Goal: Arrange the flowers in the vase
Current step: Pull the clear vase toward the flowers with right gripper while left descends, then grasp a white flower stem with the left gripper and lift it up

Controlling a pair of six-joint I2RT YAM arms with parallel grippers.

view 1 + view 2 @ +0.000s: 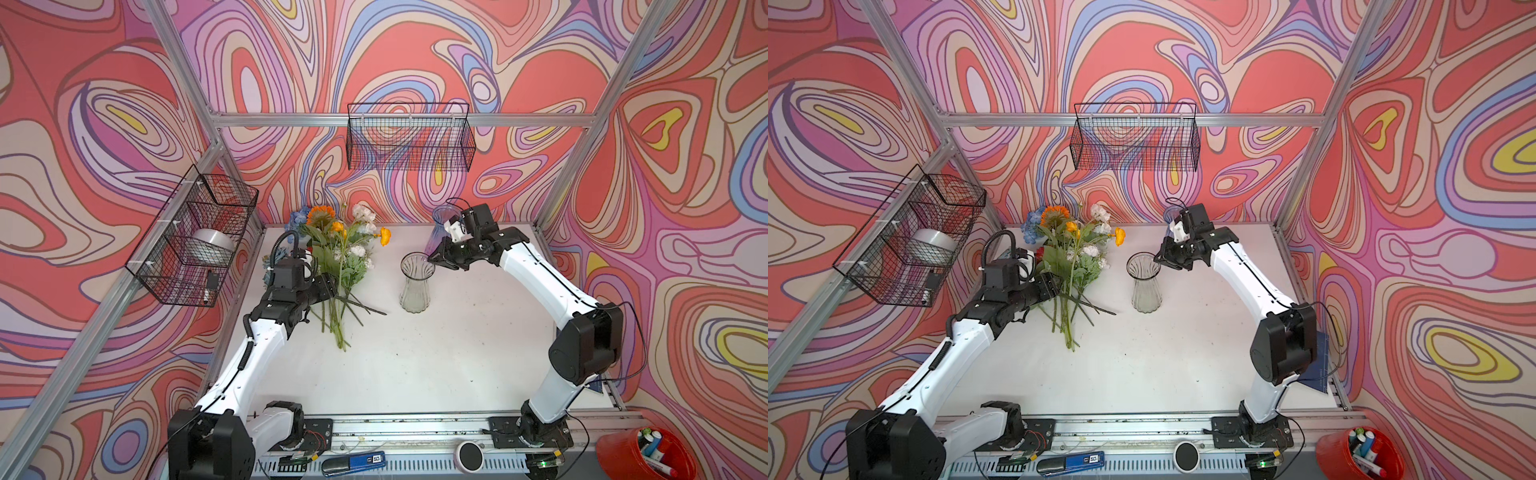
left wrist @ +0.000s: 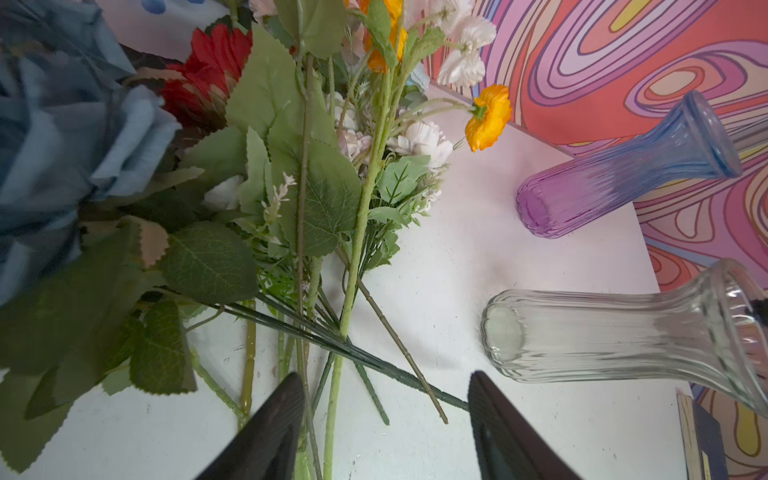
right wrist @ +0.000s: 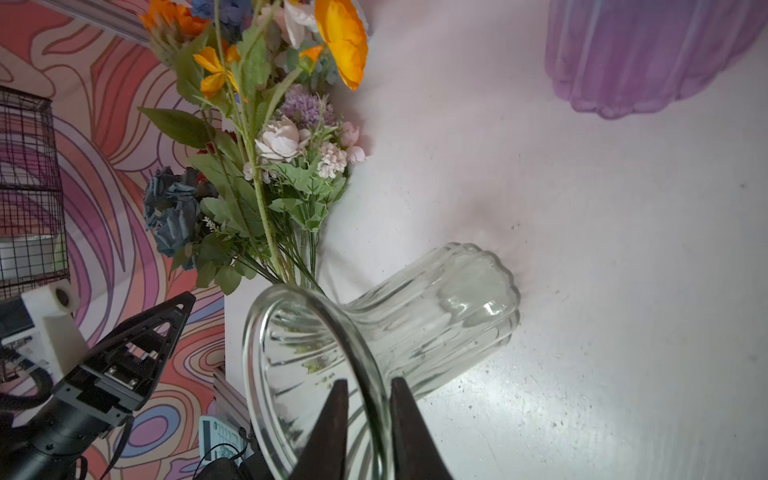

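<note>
Pickup step judged in hand; flowers (image 1: pixel 340 257) are heaped on the table (image 1: pixel 415 365), none in the upright clear vase (image 1: pixel 415 286); left gripper (image 2: pixel 382 374) is spread open astride stems (image 2: pixel 353 291); right gripper (image 3: pixel 368 380) is set across the vase rim, grip cannot be told; closing on one stem is needed next

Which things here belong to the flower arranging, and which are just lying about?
For the job: flowers, clear vase.
Lying about: purple vase, red cup of pens, tape roll, side wire basket, back wire basket.
</note>
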